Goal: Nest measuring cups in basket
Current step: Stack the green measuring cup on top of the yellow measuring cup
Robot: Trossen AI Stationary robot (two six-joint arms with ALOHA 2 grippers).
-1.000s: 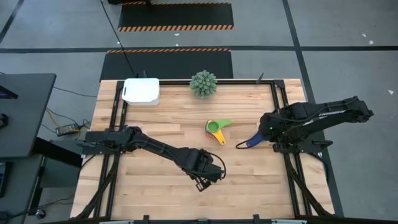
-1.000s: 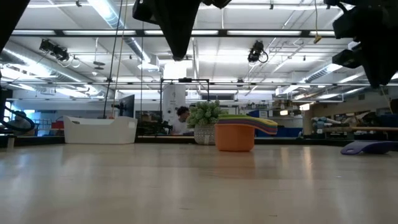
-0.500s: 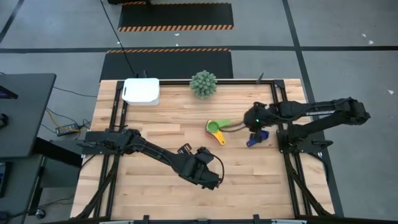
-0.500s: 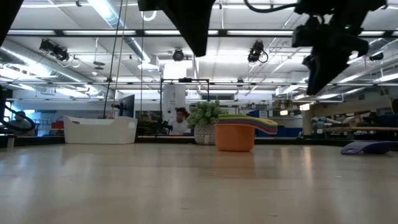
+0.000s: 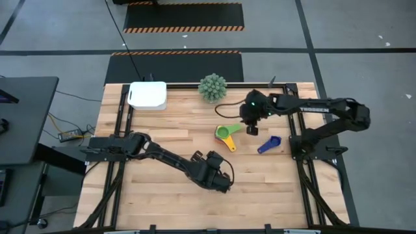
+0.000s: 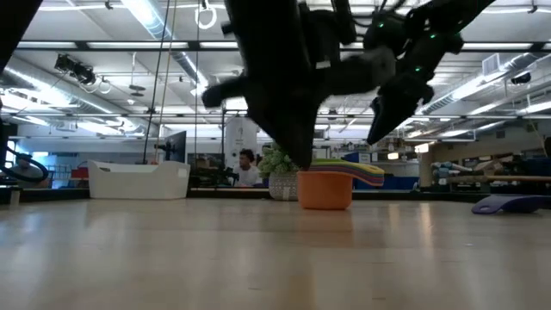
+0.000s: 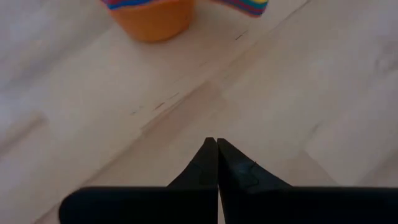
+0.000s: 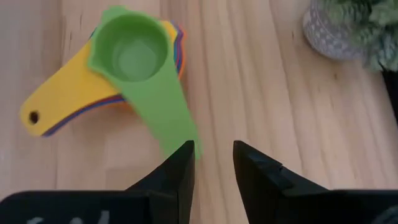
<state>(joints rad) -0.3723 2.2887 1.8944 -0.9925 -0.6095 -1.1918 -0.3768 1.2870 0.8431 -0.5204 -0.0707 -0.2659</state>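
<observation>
Beside the spiky plant (image 5: 212,88), R gripper (image 5: 250,128) hovers part-open, empty, over nested measuring cups (image 5: 225,135); blue cup (image 5: 269,144) lies apart. L gripper (image 5: 221,182) closed, empty, mid-table (image 5: 156,195). Basket (image 5: 147,95) at far corner. Person (image 6: 249,166) beyond.

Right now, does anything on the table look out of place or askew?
Yes. A small blue plastic measuring cup lies alone on the wood, apart from the nested stack of plastic measuring cups, whose green and yellow handles fan in different directions. The white square basket sits far off at the table's back edge.
</observation>
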